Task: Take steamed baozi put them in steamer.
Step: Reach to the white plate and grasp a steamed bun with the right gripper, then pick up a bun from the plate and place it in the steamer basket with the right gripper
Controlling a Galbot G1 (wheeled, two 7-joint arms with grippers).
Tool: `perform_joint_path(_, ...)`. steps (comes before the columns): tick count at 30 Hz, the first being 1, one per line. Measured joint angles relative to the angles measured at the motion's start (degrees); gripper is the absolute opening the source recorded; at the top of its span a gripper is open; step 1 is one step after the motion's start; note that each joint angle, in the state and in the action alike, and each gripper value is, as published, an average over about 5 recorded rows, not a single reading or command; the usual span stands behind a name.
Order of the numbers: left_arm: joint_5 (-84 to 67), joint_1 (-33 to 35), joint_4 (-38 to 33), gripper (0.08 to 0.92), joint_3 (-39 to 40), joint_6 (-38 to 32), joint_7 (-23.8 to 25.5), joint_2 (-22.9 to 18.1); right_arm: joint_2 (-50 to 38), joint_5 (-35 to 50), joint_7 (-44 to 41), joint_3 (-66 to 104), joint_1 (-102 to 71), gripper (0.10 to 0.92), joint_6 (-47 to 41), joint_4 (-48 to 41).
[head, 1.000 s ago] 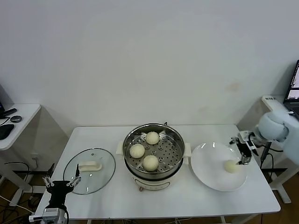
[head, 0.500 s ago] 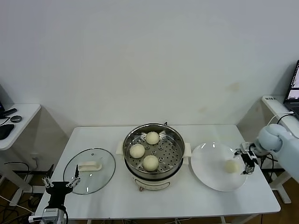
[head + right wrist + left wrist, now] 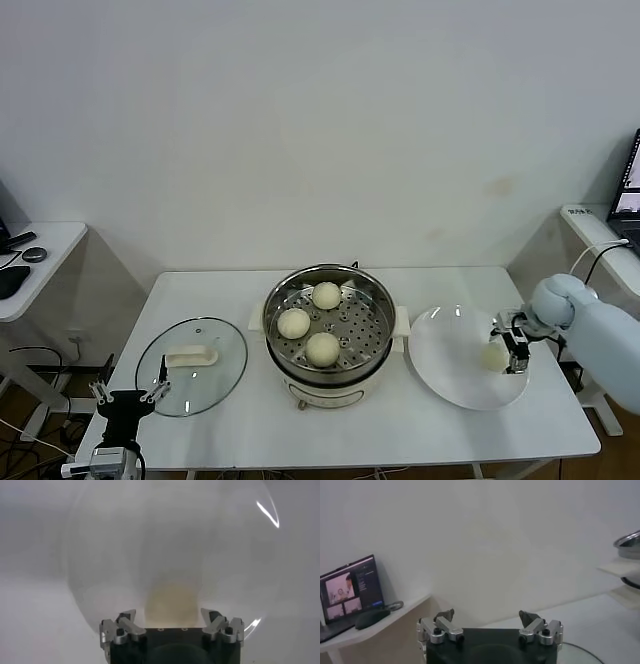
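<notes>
The steamer (image 3: 329, 322) stands mid-table with three baozi on its perforated tray: one at the back (image 3: 326, 295), one at the left (image 3: 293, 323), one at the front (image 3: 322, 348). A fourth baozi (image 3: 493, 355) lies on the white plate (image 3: 450, 372) to the right. My right gripper (image 3: 508, 347) is open, down at the plate, its jaws either side of this bun; in the right wrist view the bun (image 3: 171, 602) sits between the spread fingertips of the gripper (image 3: 171, 617). My left gripper (image 3: 131, 396) is open and parked well above the table's front left corner.
A round glass lid (image 3: 191, 365) with a white handle lies left of the steamer. A side table (image 3: 30, 265) with a mouse stands at far left. A laptop edge (image 3: 630, 185) shows at far right. The left wrist view shows a laptop (image 3: 350, 587) on a desk.
My right gripper has dropped down and moved in over the plate, from just beyond the bun's right side to straddling the bun. The left arm has not moved.
</notes>
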Motion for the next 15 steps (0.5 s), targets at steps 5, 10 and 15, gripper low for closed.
perform_joint_path(5,0.0,0.0,0.0,0.823,0.0,0.0,0.0,0.0,0.7,-0.9,0.0,0.3,0.0,0.671,-0.5,-0.8)
perform_joint_path(10,-0.1,0.0,0.0,0.823,-0.1,-0.1,-0.1,0.1,0.9,-1.2,-0.2,0.2,0.2,0.551,-1.2,-0.9)
perform_joint_path(15,-0.2,-0.1,-0.1,0.823,-0.2,-0.1,-0.1,0.1,0.2,-0.4,-0.5,-0.5,1.1,0.439,-2.2,0.0)
